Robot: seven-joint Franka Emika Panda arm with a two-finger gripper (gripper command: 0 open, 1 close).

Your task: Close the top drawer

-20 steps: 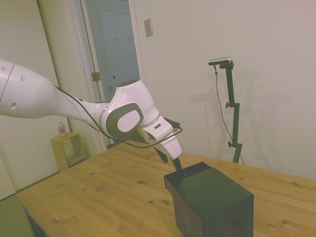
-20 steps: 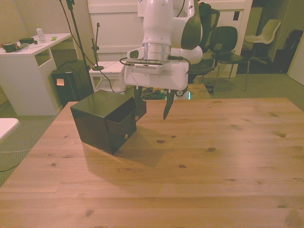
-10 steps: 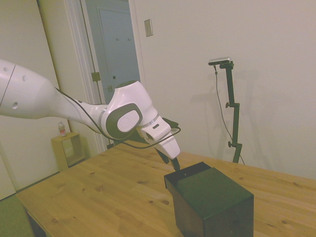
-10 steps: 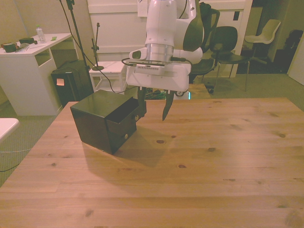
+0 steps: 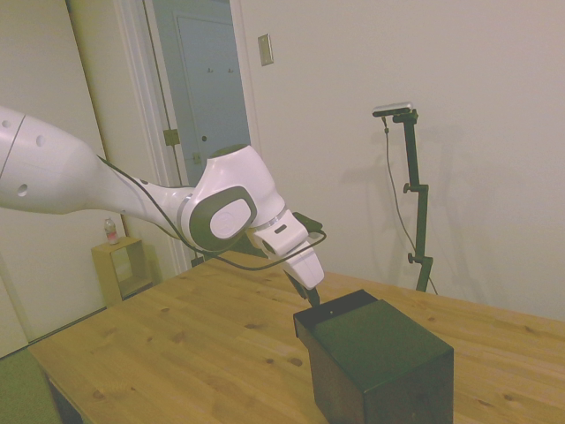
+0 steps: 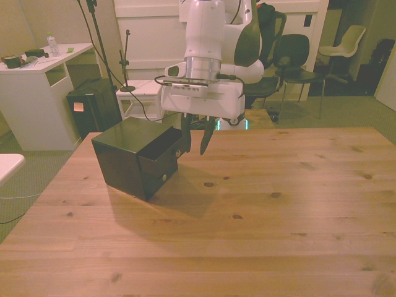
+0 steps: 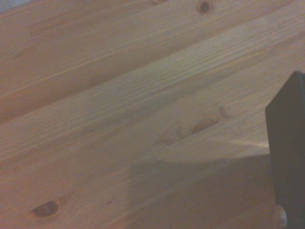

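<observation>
One wooden table (image 6: 260, 229) fills the near ground, bare toward the camera. Farther back, toward the front view's left, sits the black box (image 6: 120, 162); its top drawer (image 6: 162, 145) juts slightly out of the glossy face. Just beside that drawer front hangs the gripper (image 6: 195, 141), fingers parted narrowly and holding nothing, one finger at or against the drawer's edge. The drawer looks light, rigid and slick, so a flat push on the front's middle should suit; the box itself might slide.
</observation>
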